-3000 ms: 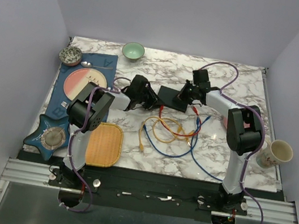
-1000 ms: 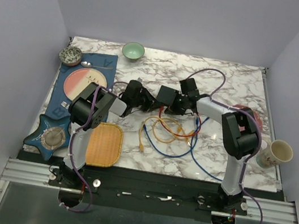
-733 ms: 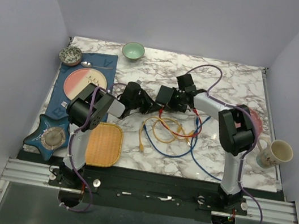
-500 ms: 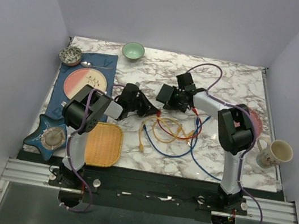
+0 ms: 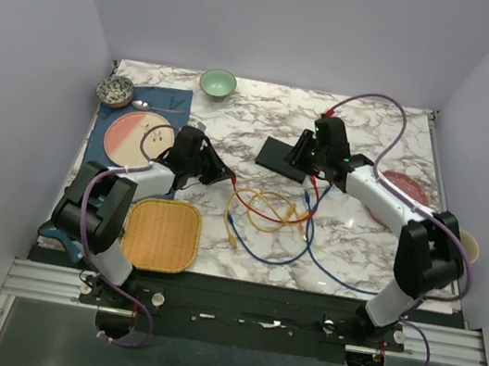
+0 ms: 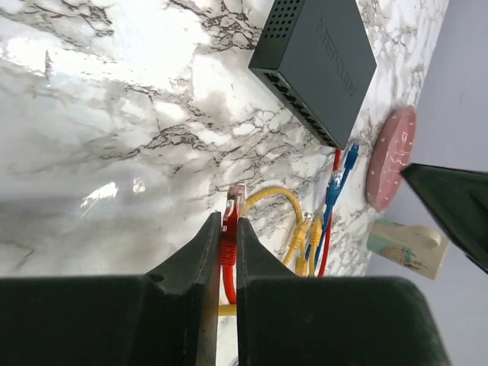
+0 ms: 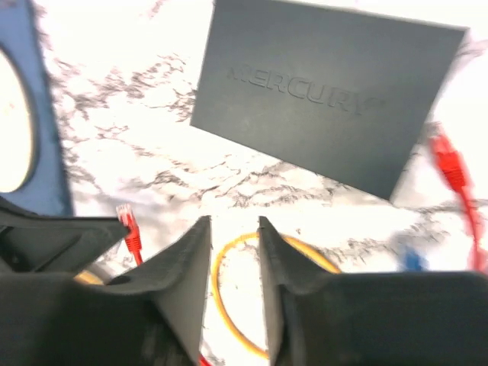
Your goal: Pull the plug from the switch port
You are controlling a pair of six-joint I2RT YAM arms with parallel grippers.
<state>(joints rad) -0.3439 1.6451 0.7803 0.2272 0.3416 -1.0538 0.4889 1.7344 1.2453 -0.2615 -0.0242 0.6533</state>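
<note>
The flat black switch (image 5: 277, 157) lies on the marble at centre back; it also shows in the left wrist view (image 6: 320, 57) and the right wrist view (image 7: 328, 99). Its row of ports (image 6: 301, 108) faces the loose cables, and no plug shows in any of them. My left gripper (image 5: 225, 179) (image 6: 227, 223) is shut on a red plug (image 6: 232, 204), held left of the switch and apart from it. The plug also shows in the right wrist view (image 7: 130, 229). My right gripper (image 5: 305, 160) (image 7: 234, 226) is open and empty, just above the switch's near edge.
Loose yellow (image 5: 267, 217), blue (image 5: 308, 250) and red (image 5: 255, 205) cables lie in front of the switch. A pink plate (image 5: 403, 186) and mug (image 5: 461, 246) are at the right. A green bowl (image 5: 217, 83) is at the back. A woven tray (image 5: 159, 234) and blue mat (image 5: 129, 140) are at the left.
My left gripper has drawn back to the left with the red plug, away from the switch. The switch lies flat again and my right gripper has let go of it.
</note>
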